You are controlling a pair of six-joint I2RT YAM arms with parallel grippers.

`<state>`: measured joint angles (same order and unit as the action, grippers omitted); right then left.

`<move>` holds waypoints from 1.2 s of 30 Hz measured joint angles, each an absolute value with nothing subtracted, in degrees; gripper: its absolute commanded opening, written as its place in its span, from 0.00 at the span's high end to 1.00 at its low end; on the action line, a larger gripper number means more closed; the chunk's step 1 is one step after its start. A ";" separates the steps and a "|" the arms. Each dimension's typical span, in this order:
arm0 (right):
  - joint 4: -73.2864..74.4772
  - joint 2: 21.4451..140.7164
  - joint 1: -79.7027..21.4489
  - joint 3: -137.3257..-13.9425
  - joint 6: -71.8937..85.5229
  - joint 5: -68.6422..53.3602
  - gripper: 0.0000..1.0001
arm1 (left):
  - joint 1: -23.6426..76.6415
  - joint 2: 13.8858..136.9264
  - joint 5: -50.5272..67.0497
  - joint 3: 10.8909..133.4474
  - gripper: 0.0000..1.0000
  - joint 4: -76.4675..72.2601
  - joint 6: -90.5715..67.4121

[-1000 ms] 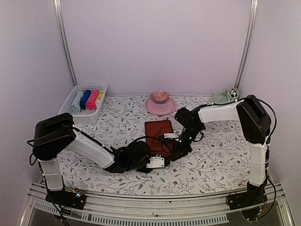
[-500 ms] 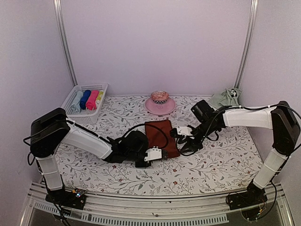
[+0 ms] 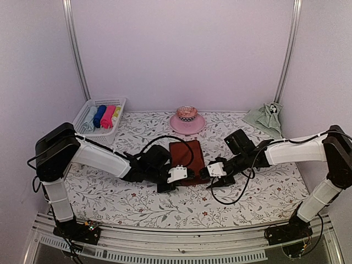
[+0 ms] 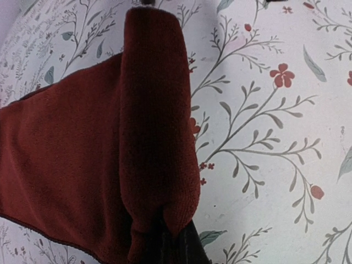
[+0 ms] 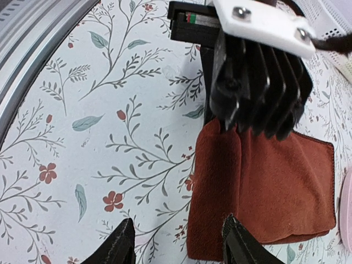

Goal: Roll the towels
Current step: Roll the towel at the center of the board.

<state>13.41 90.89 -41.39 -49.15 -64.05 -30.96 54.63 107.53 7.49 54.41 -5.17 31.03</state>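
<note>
1. Red-brown towel point(image 3: 186, 154) lies on the floral table cover point(image 3: 253, 192) near the middle of the table, just in front of the pink plate point(image 3: 187, 125).
2. Its near edge is turned up and over into a thick fold point(image 4: 157, 137). The rest of the cloth lies spread flat toward the far side.
3. Left gripper point(image 3: 177, 175) sits at the near edge of the towel, toward its left end. The jaws are closed tight and pinch the fold. In the left wrist view the cloth rises from between the dark fingers point(image 4: 173, 247).
4. In the right wrist view the black ribbed fingers point(image 5: 258, 93) of the left gripper bear down on the far end of the fold.
5. Right gripper point(image 3: 212, 171) sits just beside the near right corner of the towel and faces the left gripper.
6. Its jaws stand apart and hold nothing. One of the fingertips point(image 5: 124, 245) is over the table cover, and the other is over the edge of the towel. Contact with the cloth cannot be told.
7. Green towel point(image 3: 265, 116) lies crumpled at the far right corner against the wall, with its black-and-white motif showing. It is well apart from both grippers.
8. White basket point(image 3: 82, 118) at the far left corner holds four rolled cloths point(image 3: 104, 116): pale blue, blue, pink and yellow.
9. Small bowl point(image 3: 187, 113) stands on the pink plate.
</note>
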 measured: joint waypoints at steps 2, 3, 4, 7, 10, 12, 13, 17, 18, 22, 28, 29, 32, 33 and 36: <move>11.29 91.37 -42.39 -49.15 -63.75 -30.06 0.45 | 54.59 107.53 8.12 54.57 1.00 -4.75 30.81; 10.31 91.77 -42.74 -49.15 -63.51 -29.58 0.45 | 54.57 107.53 8.34 54.63 1.00 -4.67 30.74; 9.54 92.23 -43.00 -49.15 -63.26 -29.08 0.45 | 54.54 107.53 8.56 54.70 1.00 -4.49 30.61; 8.36 93.47 -43.24 -49.12 -62.81 -28.10 0.45 | 54.39 107.53 9.13 55.05 1.00 -3.81 30.35; 7.97 93.82 -43.44 -49.06 -62.81 -27.51 0.45 | 54.17 107.53 9.98 55.13 1.00 -3.51 30.13; 7.64 93.95 -43.53 -49.06 -62.81 -27.27 0.45 | 54.04 107.53 10.17 55.13 1.00 -3.49 30.09; 7.46 94.11 -43.57 -49.06 -62.81 -27.07 0.46 | 54.02 107.53 10.31 55.13 1.00 -3.49 30.06; 7.18 95.42 -43.62 -49.06 -62.57 -26.20 0.46 | 53.91 107.55 10.66 55.16 1.00 -3.40 29.93; 7.16 95.79 -43.62 -49.06 -62.52 -26.02 0.47 | 53.87 107.61 10.79 55.24 1.00 -3.29 29.91; 7.16 96.51 -43.64 -49.06 -62.50 -25.52 0.48 | 53.74 107.92 11.20 55.68 1.00 -2.87 29.89; 6.83 97.91 -43.88 -49.12 -62.17 -24.08 0.50 | 53.69 108.03 11.42 56.05 1.00 -2.35 29.89; 6.79 98.37 -43.88 -49.21 -62.08 -23.64 0.51 | 53.67 108.05 11.49 56.12 1.00 -2.24 29.89; 6.68 99.61 -43.88 -49.60 -61.71 -22.61 0.53 | 53.52 108.03 11.79 56.16 1.00 -2.00 29.85; 6.57 99.85 -43.88 -49.71 -61.63 -22.46 0.53 | 53.41 108.05 12.05 56.16 1.00 -1.91 29.82; 6.26 99.92 -44.01 -50.06 -61.34 -21.76 0.55 | 53.17 108.07 12.95 56.36 1.00 -1.50 29.69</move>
